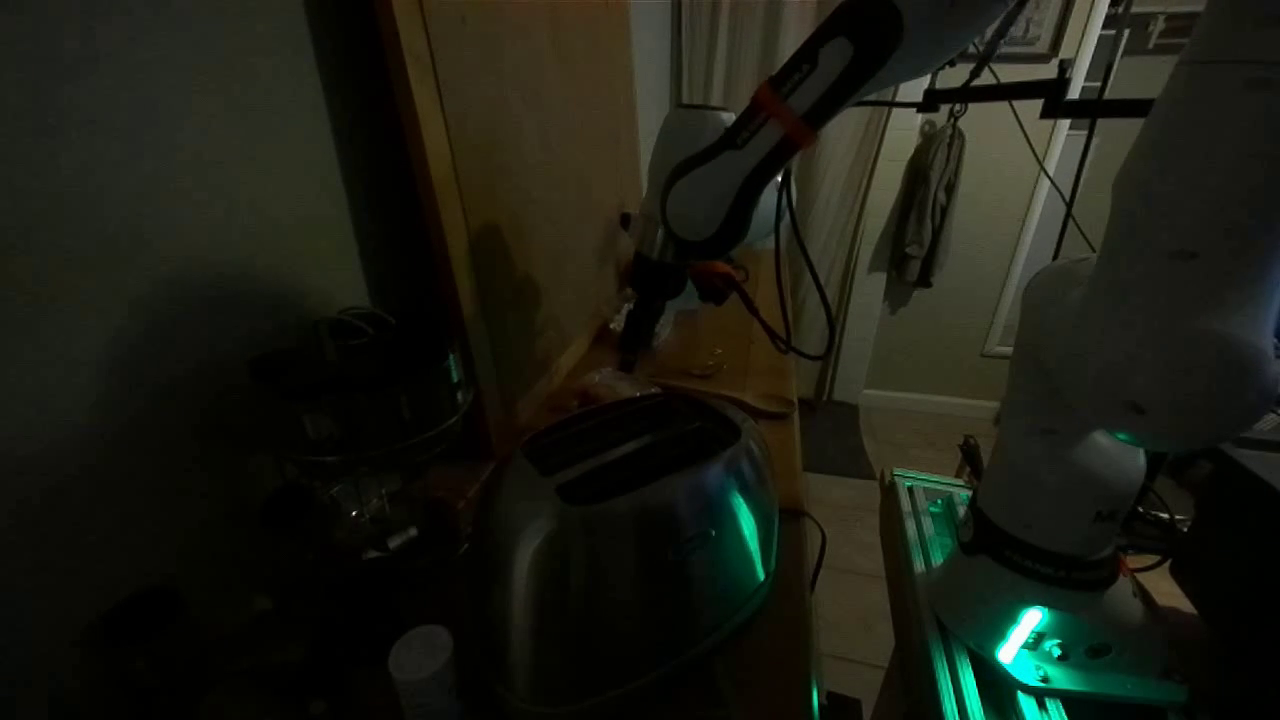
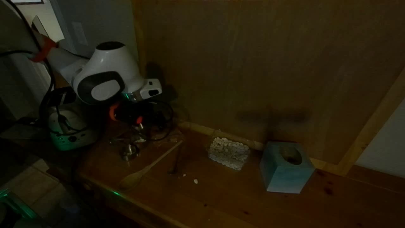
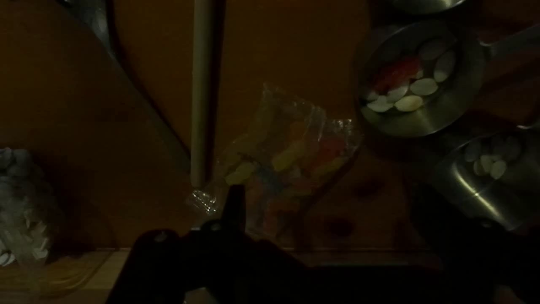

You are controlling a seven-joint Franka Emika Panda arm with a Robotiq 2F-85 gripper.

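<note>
We see the black two-fingered tool (image 3: 328,188) over the brown wooden counter (image 3: 287,50), near its back edge, spread apart and holding nothing. In the wrist view the crumpled clear plastic bag (image 3: 280,169) of red and yellow pieces (image 3: 289,157) lies off the gap's middle, towards the long pale wooden spoon (image 3: 202,90) that runs from the front edge backward; we cannot tell whether bag and tool touch, and the bag shows no clear long axis. Opposite stands a round metal cup (image 3: 415,122).

You have dim light around the gripper (image 3: 328,192), a wooden table (image 2: 284,210) beneath it, a wood panel (image 2: 237,63) beside it, tiled floor (image 1: 855,600) lower down.
</note>
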